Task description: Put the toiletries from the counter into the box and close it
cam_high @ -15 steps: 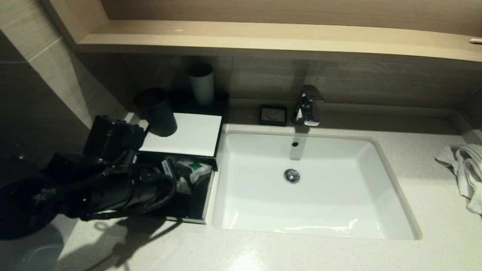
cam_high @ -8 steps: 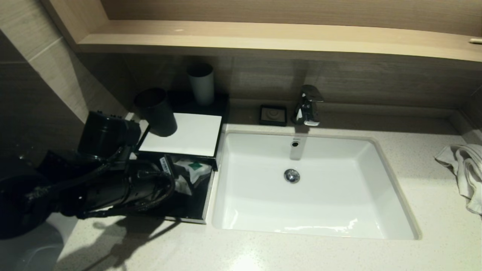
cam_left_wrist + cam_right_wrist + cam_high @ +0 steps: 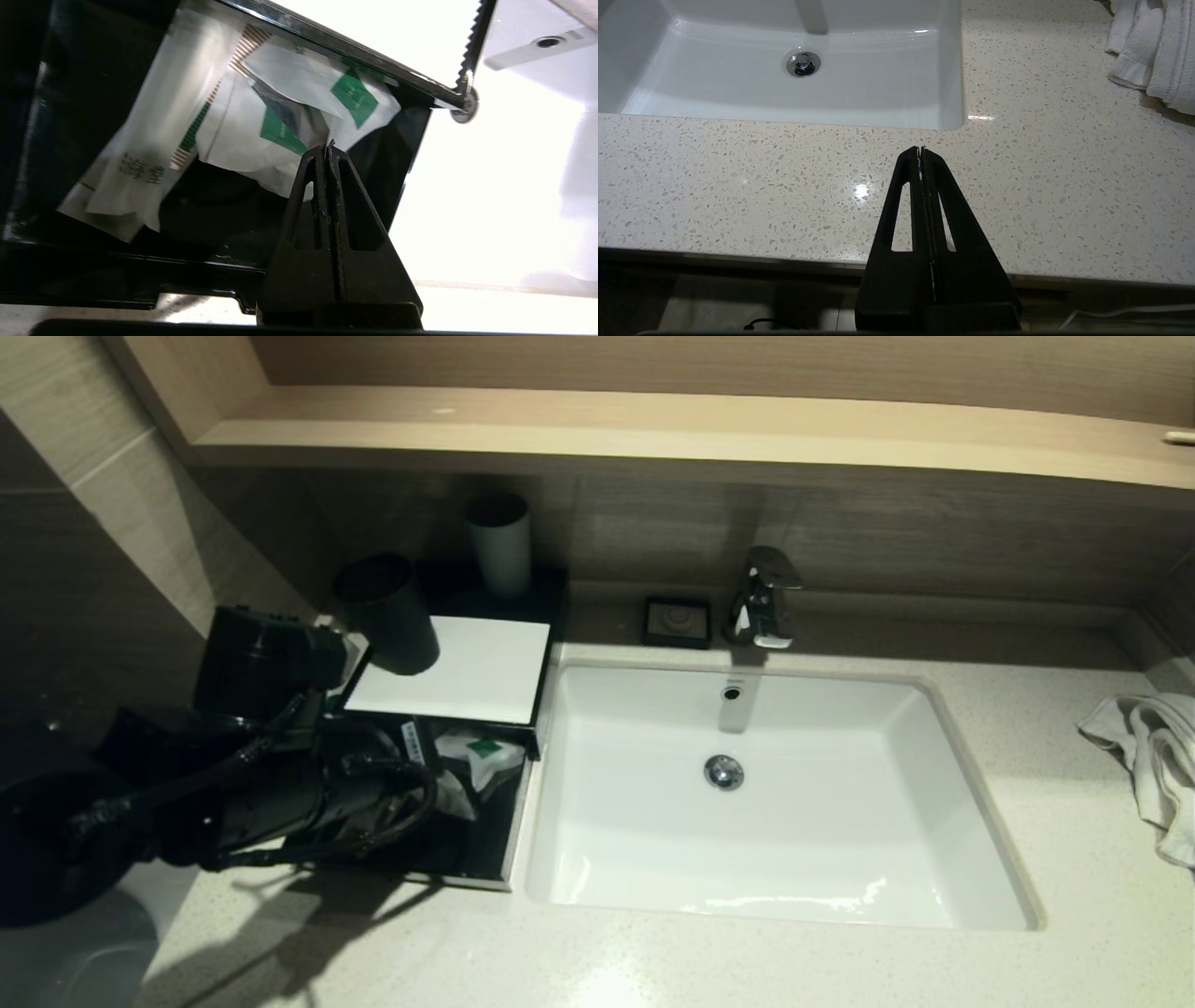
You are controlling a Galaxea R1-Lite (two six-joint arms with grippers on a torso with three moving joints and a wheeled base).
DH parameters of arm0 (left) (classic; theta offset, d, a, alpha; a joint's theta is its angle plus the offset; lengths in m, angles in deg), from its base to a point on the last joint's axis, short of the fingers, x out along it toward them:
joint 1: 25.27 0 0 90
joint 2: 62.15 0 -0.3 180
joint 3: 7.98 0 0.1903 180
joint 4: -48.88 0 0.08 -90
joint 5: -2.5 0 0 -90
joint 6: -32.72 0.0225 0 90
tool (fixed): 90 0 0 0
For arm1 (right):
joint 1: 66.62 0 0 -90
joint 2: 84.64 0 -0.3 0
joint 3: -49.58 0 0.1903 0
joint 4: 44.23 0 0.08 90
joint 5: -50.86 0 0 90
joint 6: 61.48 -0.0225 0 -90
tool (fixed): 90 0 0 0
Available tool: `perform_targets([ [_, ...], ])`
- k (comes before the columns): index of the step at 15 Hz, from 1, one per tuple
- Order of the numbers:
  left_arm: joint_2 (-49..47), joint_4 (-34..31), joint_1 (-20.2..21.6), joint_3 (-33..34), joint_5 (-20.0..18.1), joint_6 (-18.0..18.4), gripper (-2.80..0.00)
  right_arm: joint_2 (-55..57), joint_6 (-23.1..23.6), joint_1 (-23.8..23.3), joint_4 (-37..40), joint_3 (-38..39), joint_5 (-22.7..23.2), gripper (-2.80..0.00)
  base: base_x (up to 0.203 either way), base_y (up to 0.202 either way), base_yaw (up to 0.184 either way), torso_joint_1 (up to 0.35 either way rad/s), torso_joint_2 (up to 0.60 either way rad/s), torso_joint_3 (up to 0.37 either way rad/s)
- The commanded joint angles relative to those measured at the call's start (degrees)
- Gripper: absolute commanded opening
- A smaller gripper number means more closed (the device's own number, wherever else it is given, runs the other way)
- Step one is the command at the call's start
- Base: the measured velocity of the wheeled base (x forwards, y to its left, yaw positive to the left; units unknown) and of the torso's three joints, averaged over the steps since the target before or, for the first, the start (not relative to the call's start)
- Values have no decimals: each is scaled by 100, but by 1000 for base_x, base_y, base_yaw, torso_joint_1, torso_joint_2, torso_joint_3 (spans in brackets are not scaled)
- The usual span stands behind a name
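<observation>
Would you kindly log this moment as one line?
left hand: shut, empty, over open box | toiletries: inside | right hand: shut, parked above counter

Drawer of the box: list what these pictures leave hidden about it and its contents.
- Head view: the left arm covers the left part of the open drawer; only parts of the sachets show.
- Left wrist view: the sachets overlap, so their count is unclear; the shut left gripper hides the lower edge of the sachets, and contact cannot be told.
- Right wrist view: the box is out of frame.
</observation>
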Motion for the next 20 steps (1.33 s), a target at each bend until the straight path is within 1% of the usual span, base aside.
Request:
perform_targets([
  [1,-181,63,8,8,189,137,-280,0,2,2,-1,0,1,-280,0,0,0,0,0,0],
  [3,-247,104,19,29,245,210,-280,0,2,2,-1,0,1,-280,0,0,0,0,0,0],
  [15,-151,104,19,175,245,210,-280,0,2,2,-1,0,1,-280,0,0,0,0,0,0],
  [20,-148,113,19,451,236,210,-280,0,2,-3,-1,0,1,-280,0,0,0,0,0,0],
])
